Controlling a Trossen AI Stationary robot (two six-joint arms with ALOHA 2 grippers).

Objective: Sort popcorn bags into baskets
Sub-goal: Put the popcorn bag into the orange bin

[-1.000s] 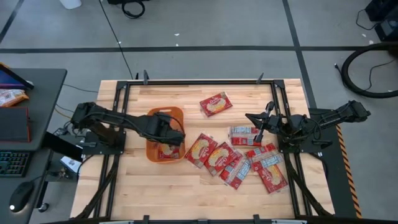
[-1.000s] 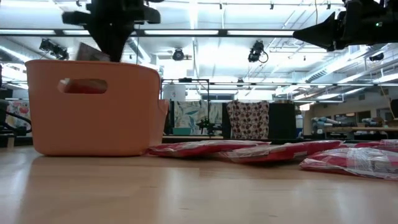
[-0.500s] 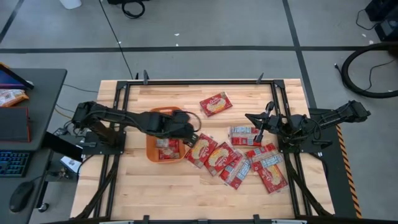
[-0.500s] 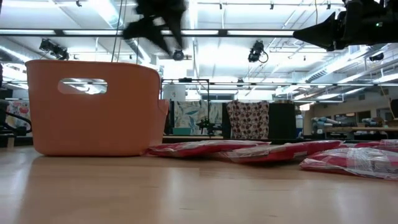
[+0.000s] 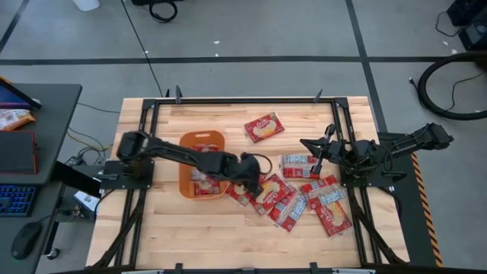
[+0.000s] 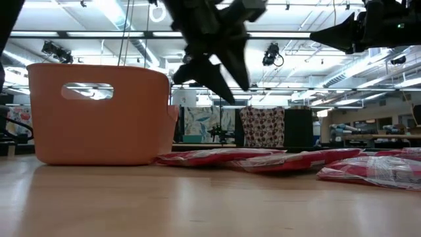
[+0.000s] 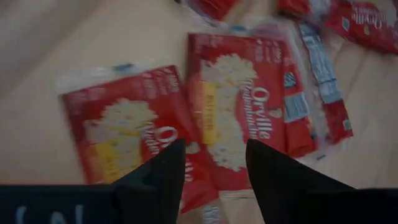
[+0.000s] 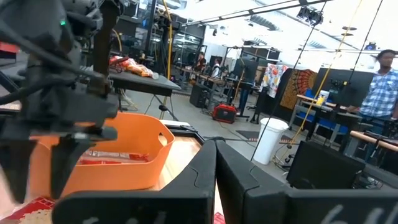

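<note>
**Ana:** Over the loose pile beside the orange basket (image 5: 185,164), the left gripper (image 5: 254,167) is hanging with its fingers apart and nothing between them, well above the table in the low view.

**Ben:** Which popcorn bags (image 7: 245,118) is it aiming at?

**Ana:** Two that are lying side by side under its fingertips, edges touching or overlapping; I am not able to tell which. That is worrying me: the fingers may be closing across both and lifting a pair, or dragging one sideways.

**Ben:** And the rest?

**Ana:** More bags (image 5: 326,202) are spreading toward the right arm, one bag (image 5: 263,127) is sitting apart near the far edge, and a few are already lying inside the basket. Flat, slick wrappers may be slipping out of a shallow pinch.

**Ben:** The right gripper (image 5: 316,155)?

**Ana:** Waiting above the table's right side, fingers together, holding nothing
</note>
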